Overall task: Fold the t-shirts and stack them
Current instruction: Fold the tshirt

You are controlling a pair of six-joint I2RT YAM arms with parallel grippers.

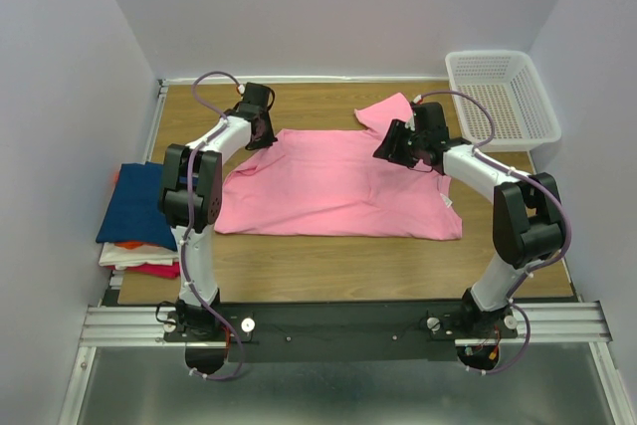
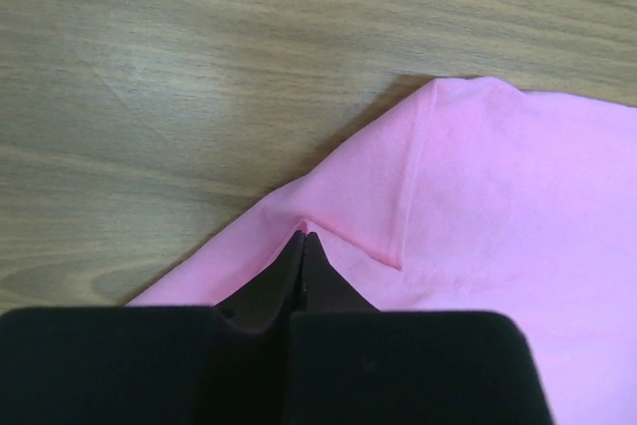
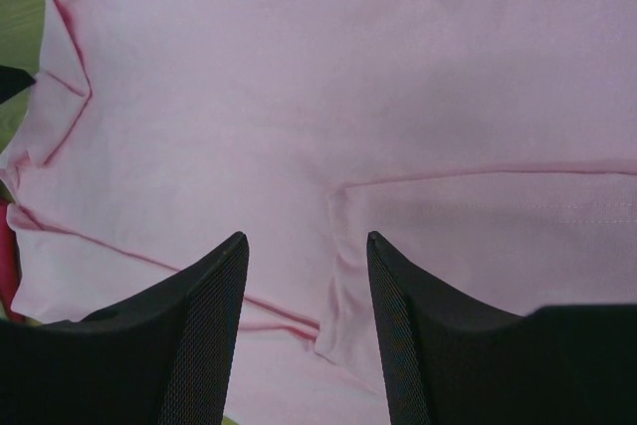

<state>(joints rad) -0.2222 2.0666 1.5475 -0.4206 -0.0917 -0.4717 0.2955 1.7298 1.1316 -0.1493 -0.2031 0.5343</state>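
The bright pink t-shirt lies spread flat on the wooden table. One sleeve sticks out toward the far side at its right. My left gripper is at the shirt's far left corner. In the left wrist view its jaws are shut, pinching a small peak of the pink cloth at the bottom hem. My right gripper hovers over the shirt's far right part. In the right wrist view it is open and empty, with a folded sleeve hem below the gap.
A stack of folded shirts, dark blue on top with orange, white and magenta below, sits at the table's left edge. A white mesh basket stands at the far right. Grey walls close in the table on three sides.
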